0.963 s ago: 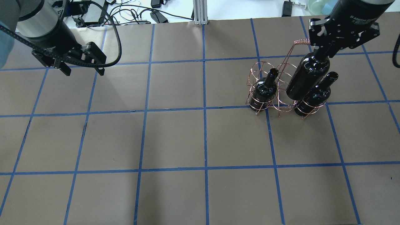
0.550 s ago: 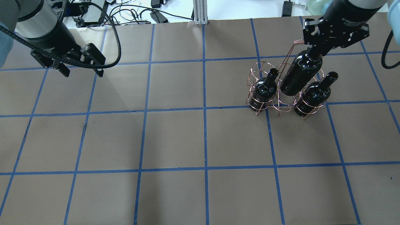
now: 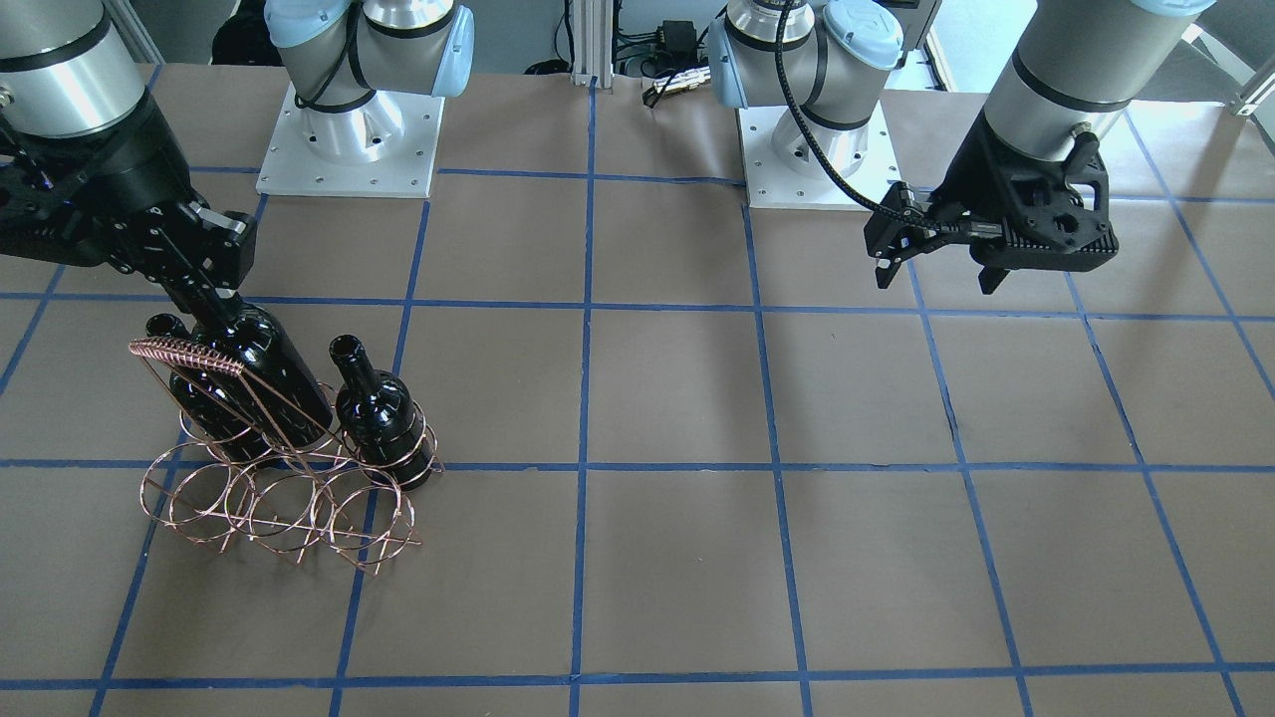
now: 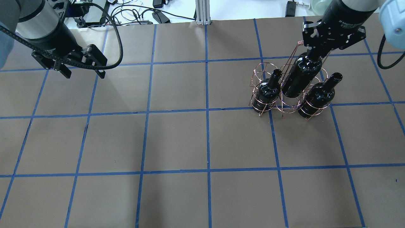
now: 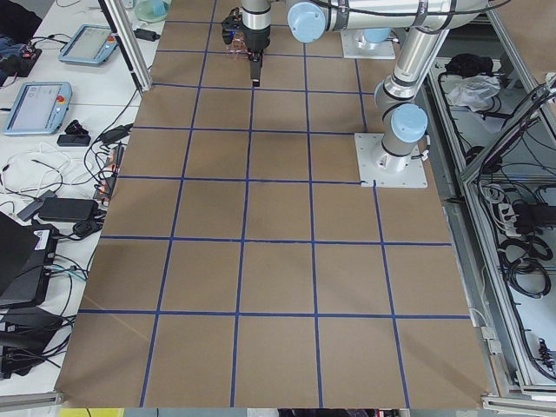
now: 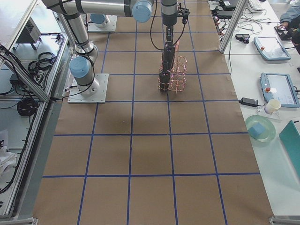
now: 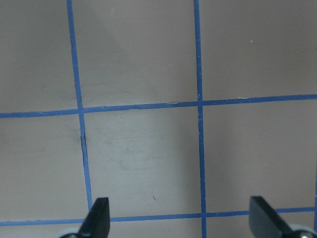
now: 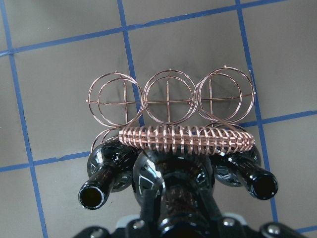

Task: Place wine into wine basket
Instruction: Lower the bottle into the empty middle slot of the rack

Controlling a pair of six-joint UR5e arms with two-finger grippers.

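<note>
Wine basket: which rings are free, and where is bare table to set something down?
Free: the three empty rings on the operators' side of the handle, and the bare table from the wine basket across to the left gripper. Crowded: the robot-side row, two seated wine bottles flanking the wine bottle in the right gripper.

A robotics lab. Two arm bases (image 3: 351, 119) are bolted through white plates (image 3: 299, 179) onto a brown surface (image 4: 177, 139) gridded with blue tape (image 4: 207, 126). An aluminium post (image 4: 202, 12) stands at its 12 o'clock edge in the overhead view. Teach pendants (image 5: 39, 104), a power brick (image 5: 61, 208) and loose cables (image 5: 26, 178) crowd the white side benches (image 6: 248, 117).
</note>
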